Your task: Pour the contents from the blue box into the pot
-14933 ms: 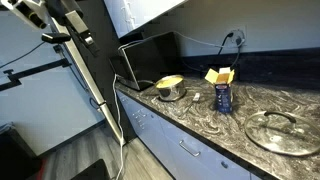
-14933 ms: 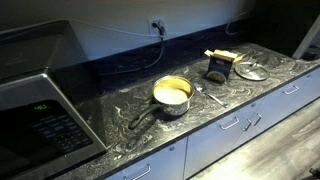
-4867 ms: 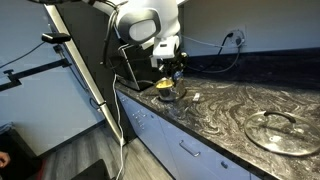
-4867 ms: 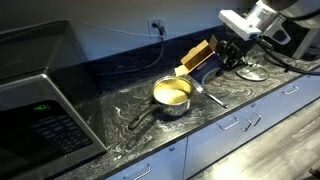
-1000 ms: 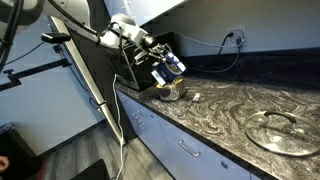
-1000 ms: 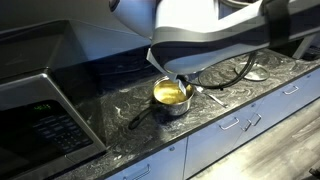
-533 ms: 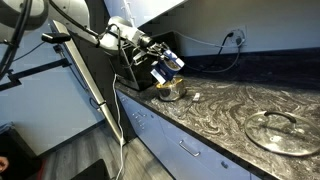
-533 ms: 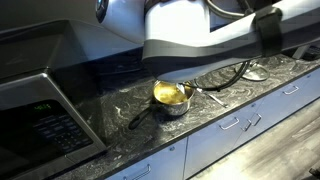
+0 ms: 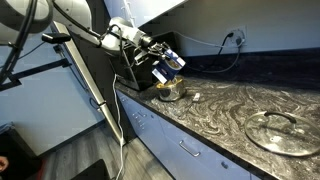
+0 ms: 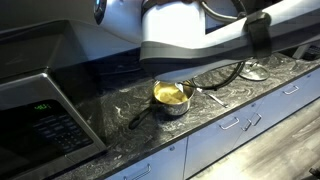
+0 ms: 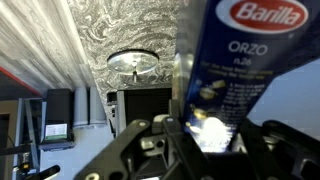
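My gripper [image 9: 160,60] is shut on the blue box [image 9: 172,62] and holds it tilted in the air just above the pot [image 9: 170,91]. That pot is small and silvery with yellow inside, and stands near the end of the dark marbled counter. In an exterior view the pot [image 10: 172,95] shows with its handle pointing to the lower left, while the arm hides the box. In the wrist view the blue box [image 11: 240,70], printed "Barilla Orzo", fills the right side between the fingers of my gripper [image 11: 205,140].
A round glass lid [image 9: 275,130] lies farther along the counter; its edge [image 10: 252,72] shows behind the arm. A spoon [image 10: 210,95] lies beside the pot. A microwave [image 10: 40,110] stands at the counter's end. Drawers run below the counter edge [image 9: 190,150].
The arm has moved far across one exterior view. The box stood on the counter and is now held, tilted above the pot.
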`<action>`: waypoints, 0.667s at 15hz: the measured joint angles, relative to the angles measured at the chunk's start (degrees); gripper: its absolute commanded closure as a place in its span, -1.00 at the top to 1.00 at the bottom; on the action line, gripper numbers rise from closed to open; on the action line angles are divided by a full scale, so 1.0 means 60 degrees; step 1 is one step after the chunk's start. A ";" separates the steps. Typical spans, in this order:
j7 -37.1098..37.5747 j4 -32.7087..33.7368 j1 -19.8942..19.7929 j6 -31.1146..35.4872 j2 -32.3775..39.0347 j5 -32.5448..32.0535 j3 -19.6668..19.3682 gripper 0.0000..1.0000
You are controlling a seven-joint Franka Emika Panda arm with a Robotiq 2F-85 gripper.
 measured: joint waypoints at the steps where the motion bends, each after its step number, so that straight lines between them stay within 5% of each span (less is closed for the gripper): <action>1: -0.0002 0.0026 -0.0035 0.0000 0.0001 0.0026 0.0000 -0.72; 10: -0.0546 0.0274 -0.1289 0.0429 -0.0331 0.2330 0.0041 -0.72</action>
